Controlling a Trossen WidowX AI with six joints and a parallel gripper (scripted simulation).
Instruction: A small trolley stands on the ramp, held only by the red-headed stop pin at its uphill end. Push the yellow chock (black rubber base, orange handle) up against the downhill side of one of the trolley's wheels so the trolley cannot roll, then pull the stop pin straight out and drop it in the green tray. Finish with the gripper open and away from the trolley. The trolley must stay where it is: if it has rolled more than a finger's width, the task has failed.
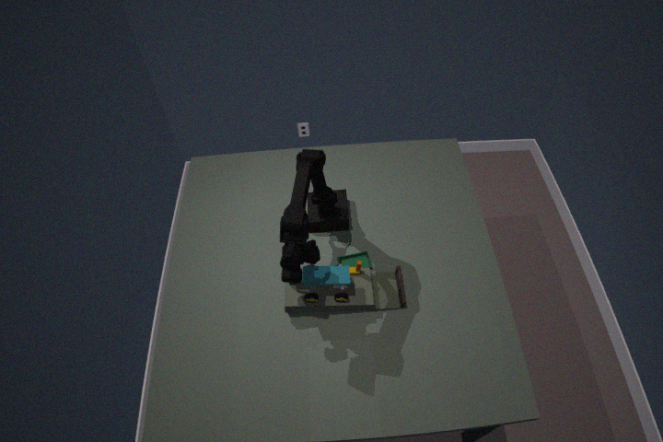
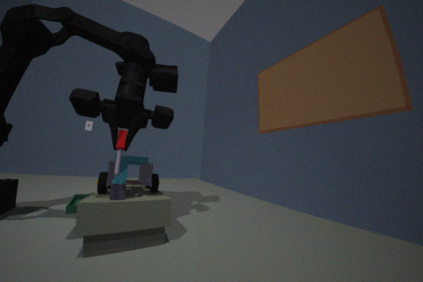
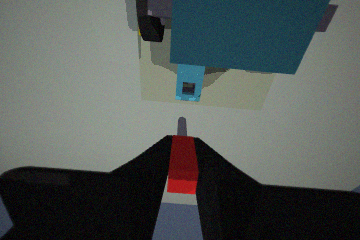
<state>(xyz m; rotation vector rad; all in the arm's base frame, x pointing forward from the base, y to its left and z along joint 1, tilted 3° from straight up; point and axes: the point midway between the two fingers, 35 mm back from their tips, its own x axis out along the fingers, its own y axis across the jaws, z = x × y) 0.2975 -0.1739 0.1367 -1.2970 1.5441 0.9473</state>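
My gripper (image 2: pixel 120 148) (image 3: pixel 182 142) is shut on the stop pin (image 2: pixel 121 139) (image 3: pixel 182 167) by its red head. The pin's grey shaft points down, and its tip is clear of the blue bracket (image 3: pixel 190 74), whose square hole shows in the wrist view. The teal trolley (image 1: pixel 326 274) (image 2: pixel 138 160) (image 3: pixel 238 35) stands on the ramp (image 1: pixel 364 293) (image 2: pixel 124 214). The yellow chock (image 1: pixel 353 270) with its orange handle is at the trolley's downhill end on the tray side; the wheel there is hidden, so contact cannot be told. The green tray (image 1: pixel 367 255) (image 2: pixel 71 208) appears empty.
A reddish-brown end board (image 1: pixel 401 287) stands at the ramp's low end. The arm's base (image 1: pixel 328 225) stands behind the ramp, with the tray between them. The tray lies right beside the ramp's edge. The trolley's deck is close to the gripper on the downhill side.
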